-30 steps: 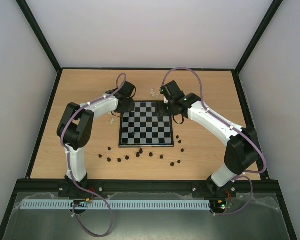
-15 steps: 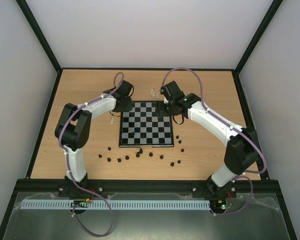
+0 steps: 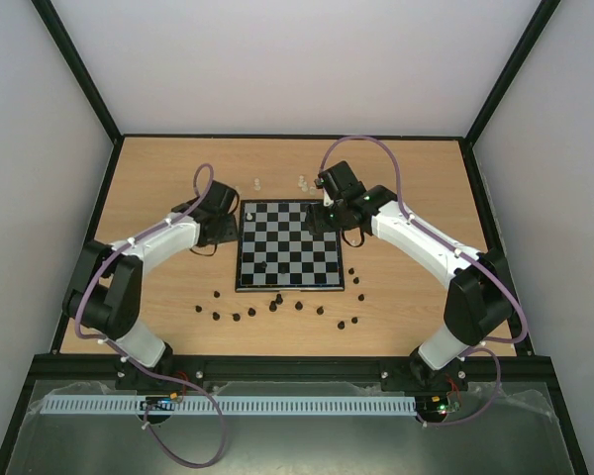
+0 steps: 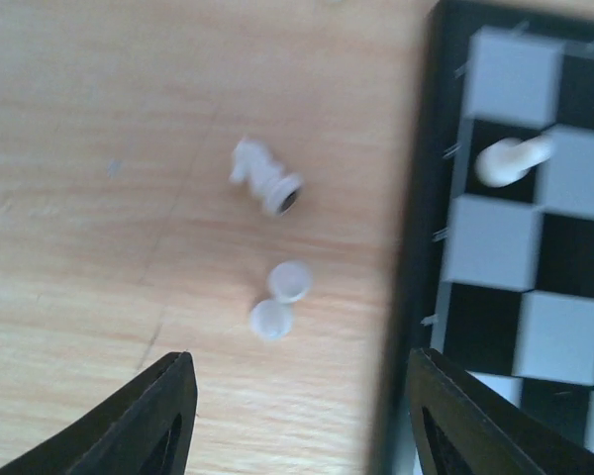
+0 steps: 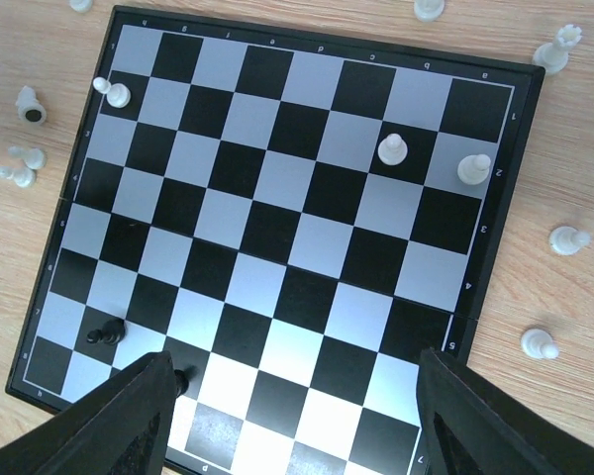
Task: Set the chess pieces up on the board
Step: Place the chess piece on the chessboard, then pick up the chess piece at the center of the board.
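Wood worktop (image 4: 79, 148): carries the board and the loose chess pieces around both grippers.
Board (image 5: 277, 228): flat, directly below the right gripper and just right of the left gripper; mostly bare squares, so setup judged barely begun.
Left gripper (image 4: 299, 356): fingers wide apart, nothing between them; hangs over bare worktop just beside the board's dark border, probably placed there to pick from the white strays.
White knight (image 4: 267, 176): on its side on the worktop, ahead of the left gripper, off the board; needs lifting and standing upright, so likely an awkward pick.
Two white pawns (image 4: 290, 281): close together, just ahead of the left gripper's open gap; nearest candidates, but easy to nudge one while closing on the other.
White pawn (image 4: 510, 160): on an edge-column square, ahead and right of the left gripper; apparently set there as part of the pawn row.
Right gripper (image 5: 295, 354): fingers spread, empty; hovers high above the board's far half, well placed to survey the squares.
Two more white pawns (image 5: 392, 148): ahead of the right gripper, on adjacent squares of that same row.
Black piece (image 5: 106, 333): on the board, close to one finger of the right gripper.
Black strays (image 3: 277, 302): scattered on the worktop behind both grippers, off the board, not yet placed.
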You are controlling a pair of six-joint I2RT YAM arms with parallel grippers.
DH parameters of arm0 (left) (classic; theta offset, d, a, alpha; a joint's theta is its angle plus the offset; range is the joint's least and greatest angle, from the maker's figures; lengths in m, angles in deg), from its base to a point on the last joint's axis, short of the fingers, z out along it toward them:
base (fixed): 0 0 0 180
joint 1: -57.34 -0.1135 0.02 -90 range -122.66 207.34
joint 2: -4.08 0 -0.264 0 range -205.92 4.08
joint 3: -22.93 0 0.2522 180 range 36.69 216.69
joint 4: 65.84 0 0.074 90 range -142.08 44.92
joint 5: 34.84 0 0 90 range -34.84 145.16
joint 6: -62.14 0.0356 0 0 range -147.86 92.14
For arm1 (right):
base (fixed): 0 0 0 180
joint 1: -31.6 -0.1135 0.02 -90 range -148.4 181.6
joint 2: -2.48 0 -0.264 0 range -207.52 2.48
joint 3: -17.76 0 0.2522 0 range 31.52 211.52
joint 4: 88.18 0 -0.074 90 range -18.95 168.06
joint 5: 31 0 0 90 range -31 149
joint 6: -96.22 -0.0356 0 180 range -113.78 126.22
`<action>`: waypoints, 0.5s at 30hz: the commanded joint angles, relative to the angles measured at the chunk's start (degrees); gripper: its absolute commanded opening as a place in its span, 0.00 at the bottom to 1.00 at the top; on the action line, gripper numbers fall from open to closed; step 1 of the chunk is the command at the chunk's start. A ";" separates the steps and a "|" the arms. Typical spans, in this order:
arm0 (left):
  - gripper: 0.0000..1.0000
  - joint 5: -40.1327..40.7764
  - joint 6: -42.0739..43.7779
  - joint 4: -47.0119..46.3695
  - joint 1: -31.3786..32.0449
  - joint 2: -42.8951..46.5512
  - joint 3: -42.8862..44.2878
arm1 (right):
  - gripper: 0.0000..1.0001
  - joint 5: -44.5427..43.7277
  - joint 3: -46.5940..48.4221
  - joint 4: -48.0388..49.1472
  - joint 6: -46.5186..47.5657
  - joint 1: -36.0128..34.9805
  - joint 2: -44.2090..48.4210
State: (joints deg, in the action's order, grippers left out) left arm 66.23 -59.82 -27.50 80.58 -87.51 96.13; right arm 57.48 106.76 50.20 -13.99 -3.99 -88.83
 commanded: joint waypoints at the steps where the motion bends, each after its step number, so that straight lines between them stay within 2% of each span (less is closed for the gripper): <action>1: 0.60 0.08 -0.95 -1.26 -1.31 -0.35 -3.07 | 0.67 1.38 -1.02 0.08 -0.54 0.03 0.69; 11: 0.39 -1.38 0.21 -3.44 -2.41 -4.15 -2.54 | 0.67 1.17 -1.13 -0.10 -0.44 -0.16 0.82; 15: 0.36 -1.49 0.61 -4.01 -2.50 -5.31 -2.02 | 0.67 1.16 -1.13 -0.09 -0.37 -0.18 0.63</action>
State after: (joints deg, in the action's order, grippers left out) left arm 65.12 -59.91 -30.76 78.51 -91.33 92.67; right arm 58.42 106.74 50.57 -13.99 -3.99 -88.83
